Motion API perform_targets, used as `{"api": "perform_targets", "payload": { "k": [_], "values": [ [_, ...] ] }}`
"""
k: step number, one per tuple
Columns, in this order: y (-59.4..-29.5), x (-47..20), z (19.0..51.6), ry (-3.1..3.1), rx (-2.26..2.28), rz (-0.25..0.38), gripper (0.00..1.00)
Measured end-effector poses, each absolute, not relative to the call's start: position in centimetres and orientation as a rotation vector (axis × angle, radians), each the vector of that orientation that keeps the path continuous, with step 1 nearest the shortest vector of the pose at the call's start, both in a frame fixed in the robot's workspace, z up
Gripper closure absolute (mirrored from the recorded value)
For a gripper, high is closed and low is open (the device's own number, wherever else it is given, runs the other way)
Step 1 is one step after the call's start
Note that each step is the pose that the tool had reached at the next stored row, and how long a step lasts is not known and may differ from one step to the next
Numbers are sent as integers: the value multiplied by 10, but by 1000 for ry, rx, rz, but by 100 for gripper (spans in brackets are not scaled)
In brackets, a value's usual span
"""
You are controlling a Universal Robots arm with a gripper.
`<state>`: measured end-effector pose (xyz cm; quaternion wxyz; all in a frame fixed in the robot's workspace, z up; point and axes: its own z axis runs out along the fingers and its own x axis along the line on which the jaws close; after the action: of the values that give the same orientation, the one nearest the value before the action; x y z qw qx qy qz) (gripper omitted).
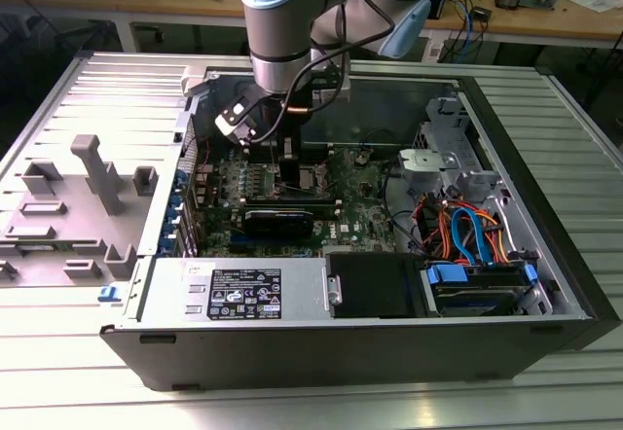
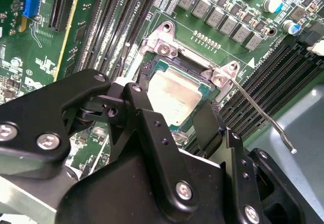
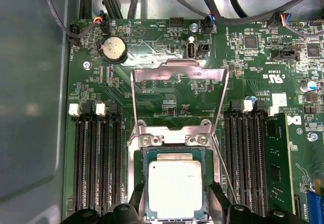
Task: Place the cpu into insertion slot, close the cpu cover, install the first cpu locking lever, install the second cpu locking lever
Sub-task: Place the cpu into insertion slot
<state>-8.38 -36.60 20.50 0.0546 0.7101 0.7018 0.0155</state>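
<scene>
The cpu (image 3: 174, 187), a flat silver square, lies seated in the insertion slot (image 3: 172, 139), whose silver rim frames it. The cpu cover (image 3: 177, 71) is swung up and open, standing away from the socket. A thin wire locking lever (image 2: 263, 117) sticks up beside the socket, unlatched. My gripper (image 3: 176, 208) hovers low over the chip, one black finger (image 3: 216, 201) on each side of it with small gaps showing, so it is open. In the second wrist view the cpu (image 2: 174, 95) shows between the fingers of my gripper (image 2: 172, 115). In the exterior view my gripper (image 1: 282, 162) reaches down into the computer case.
Long black memory slots (image 3: 98, 163) flank the socket on both sides. A coin battery (image 3: 114, 48) and black cables (image 3: 217, 6) lie beyond the open cover. A power supply (image 1: 238, 289) and drive bay with orange and blue cables (image 1: 467, 235) fill the case's right side. Grey fixtures (image 1: 92, 172) stand outside the case.
</scene>
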Motion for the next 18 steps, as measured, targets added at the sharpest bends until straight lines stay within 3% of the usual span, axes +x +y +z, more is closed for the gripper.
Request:
{"api": "perform_targets", "payload": {
  "k": [11, 16, 18],
  "values": [
    [-366, -81, 210, 2135, 2159, 41, 41],
    [-366, -78, 212, 2139, 2163, 32, 71],
    [-366, -77, 212, 2141, 2165, 28, 71]
  ]
}}
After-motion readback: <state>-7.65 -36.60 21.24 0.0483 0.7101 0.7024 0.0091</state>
